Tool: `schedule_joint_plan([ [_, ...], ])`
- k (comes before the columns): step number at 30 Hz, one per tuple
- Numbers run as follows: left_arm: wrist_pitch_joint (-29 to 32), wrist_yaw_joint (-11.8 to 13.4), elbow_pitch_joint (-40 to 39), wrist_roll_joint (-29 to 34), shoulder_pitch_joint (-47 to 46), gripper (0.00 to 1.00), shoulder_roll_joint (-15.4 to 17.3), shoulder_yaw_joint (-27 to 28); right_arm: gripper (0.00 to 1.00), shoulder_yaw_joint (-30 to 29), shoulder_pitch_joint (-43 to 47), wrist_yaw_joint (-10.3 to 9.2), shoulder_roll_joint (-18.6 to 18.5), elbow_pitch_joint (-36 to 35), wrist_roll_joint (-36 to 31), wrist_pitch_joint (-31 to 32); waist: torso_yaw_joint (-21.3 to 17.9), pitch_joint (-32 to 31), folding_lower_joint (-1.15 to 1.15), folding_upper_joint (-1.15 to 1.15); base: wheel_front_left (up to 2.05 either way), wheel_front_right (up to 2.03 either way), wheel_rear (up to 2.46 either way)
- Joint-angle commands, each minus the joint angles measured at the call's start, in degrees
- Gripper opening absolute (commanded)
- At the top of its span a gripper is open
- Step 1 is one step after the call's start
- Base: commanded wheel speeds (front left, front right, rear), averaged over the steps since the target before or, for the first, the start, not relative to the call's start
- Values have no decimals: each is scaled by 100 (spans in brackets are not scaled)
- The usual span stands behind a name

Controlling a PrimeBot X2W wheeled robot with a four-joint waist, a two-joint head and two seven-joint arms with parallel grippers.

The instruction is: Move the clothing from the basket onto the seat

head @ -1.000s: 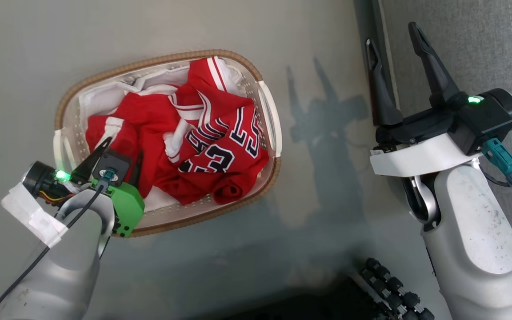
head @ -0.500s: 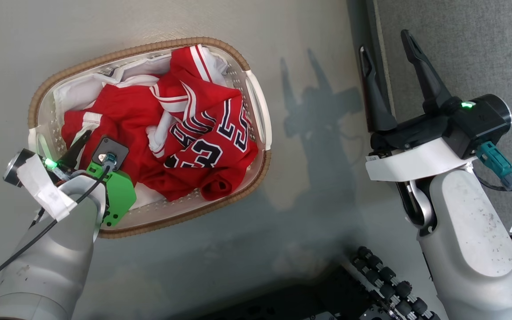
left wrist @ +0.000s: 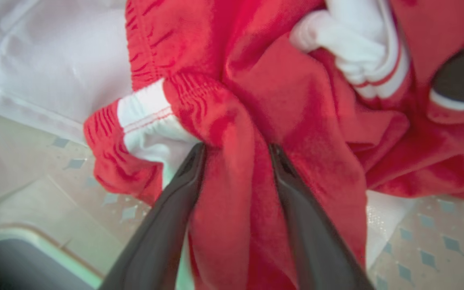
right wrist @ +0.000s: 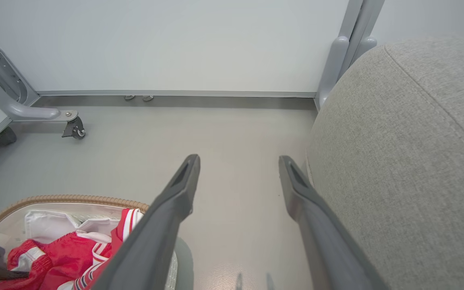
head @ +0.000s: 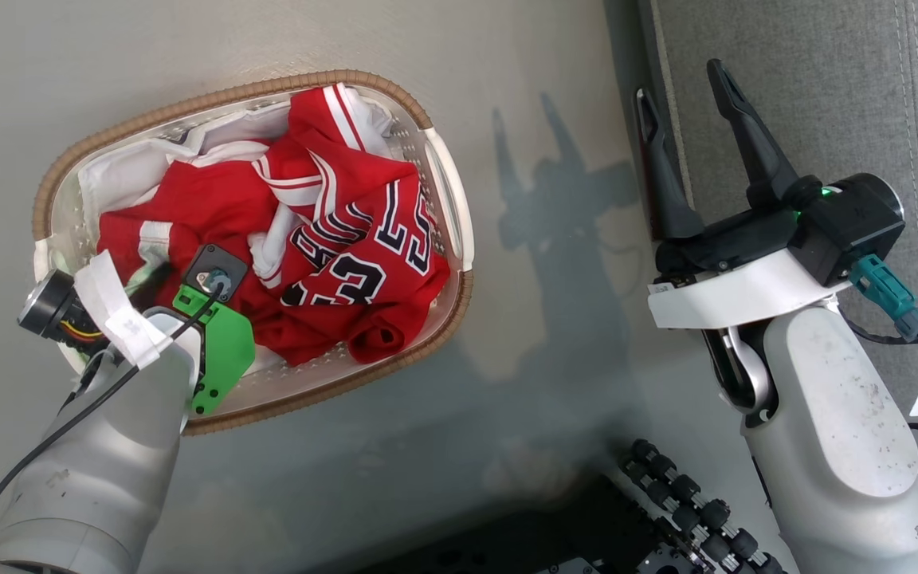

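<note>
Both red garments lie in the basket (head: pixel 228 92) on the floor (head: pixel 547 359), left of the seat (head: pixel 810 80). The shorts (left wrist: pixel 232 100) are at the left end and the jersey (head: pixel 363 239) is heaped to their right.

We note the left gripper (left wrist: pixel 236 151) down in the basket, fingers spread and straddling a fold of the shorts just beside the waistband (left wrist: pixel 143 117), not yet pinched. The right gripper (head: pixel 680 84) hangs released over the floor beside the seat's left edge, carrying nothing.

Our judgement:
- Clench on the red fold alone.
- Keep the tips off the white liner (head: pixel 124 171).
- Lift straight up so the jersey slides off.

0 of 2 garments moved.
</note>
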Motion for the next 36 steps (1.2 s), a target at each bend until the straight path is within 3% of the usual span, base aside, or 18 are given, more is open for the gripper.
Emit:
schedule_joint_plan([
  [1, 58, -10, 10, -53, -100, 0, 13, -21, 100, 20, -13, -6, -17, 27, 47, -14, -14, -5, 0, 0, 0, 0, 0],
  [8, 21, -65, 13, -177, -67, 0, -78, -5, 100, 73, 44, -6, -18, 179, 298, -13, 3, -206, 0, 0, 0, 0, 0],
  [17, -907, -425, 15, -602, 286, 0, -85, 196, 100, 180, 166, -6, -21, 629, 725, -13, 199, -949, 0, 0, 0, 0, 0],
  [25, -1403, -692, -114, -1065, 769, 0, -265, 367, 100, 86, 450, -6, -24, 1098, 632, -13, 539, -1873, 0, 0, 0, 0, 0],
  [36, -1417, -748, -1555, -1577, 1595, 0, -600, 651, 100, -202, 1152, -6, -28, 1594, 370, -13, 1165, -3147, 0, 0, 0, 0, 0],
])
